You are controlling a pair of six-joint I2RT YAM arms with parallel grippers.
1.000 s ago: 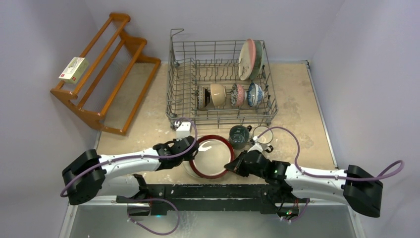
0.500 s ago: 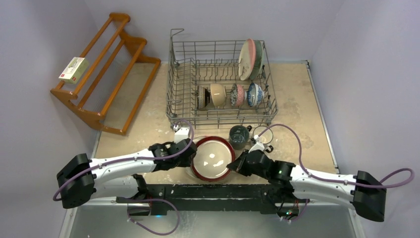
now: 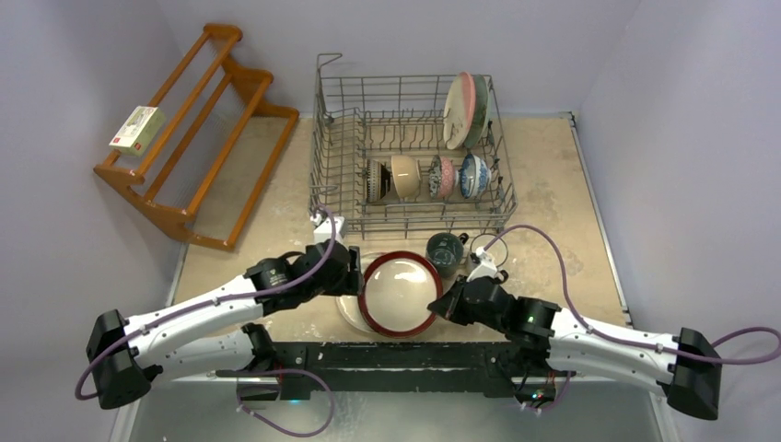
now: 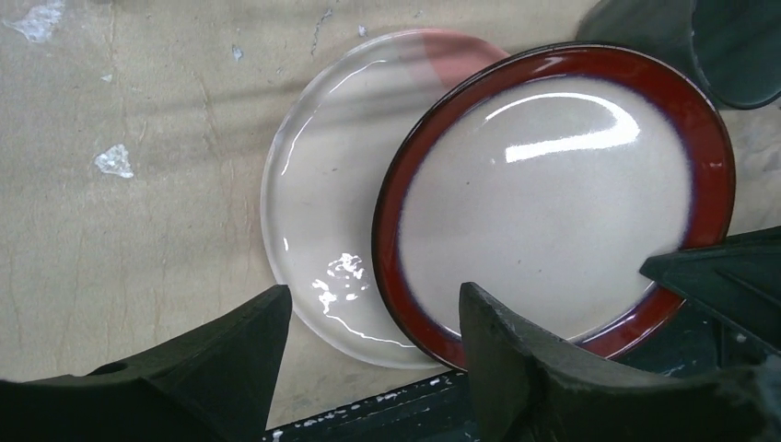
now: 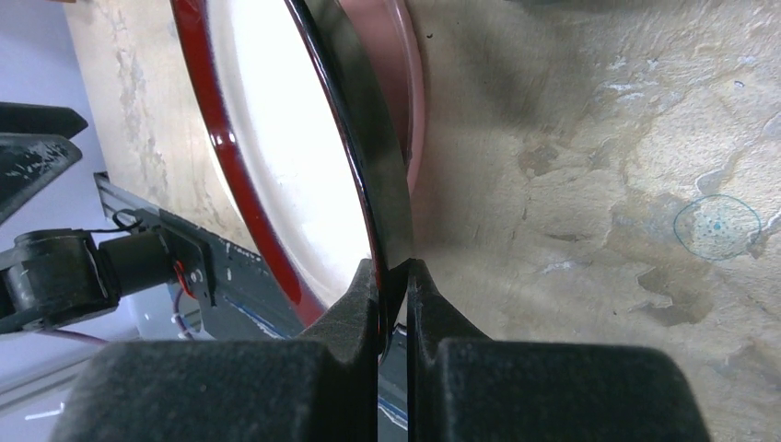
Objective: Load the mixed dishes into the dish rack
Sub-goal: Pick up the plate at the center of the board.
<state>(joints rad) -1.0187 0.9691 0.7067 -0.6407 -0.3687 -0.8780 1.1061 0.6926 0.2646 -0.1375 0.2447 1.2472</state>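
A cream plate with a red rim hangs tilted over a pale pink-and-white plate that lies flat on the table. My right gripper is shut on the cream plate's right rim. At that plate's left edge my left gripper stands open and holds nothing. A dark teal mug stands just behind the plates. The grey wire dish rack sits further back.
The rack holds two upright plates at the back right and a row of bowls on edge. A brown wooden slatted shelf with a small box stands at the far left. The arms' black base bar runs along the near edge.
My left gripper has opened and let go of the cream plate's left rim. The right gripper has kept its grip, and the plate has tipped up and shifted slightly right.
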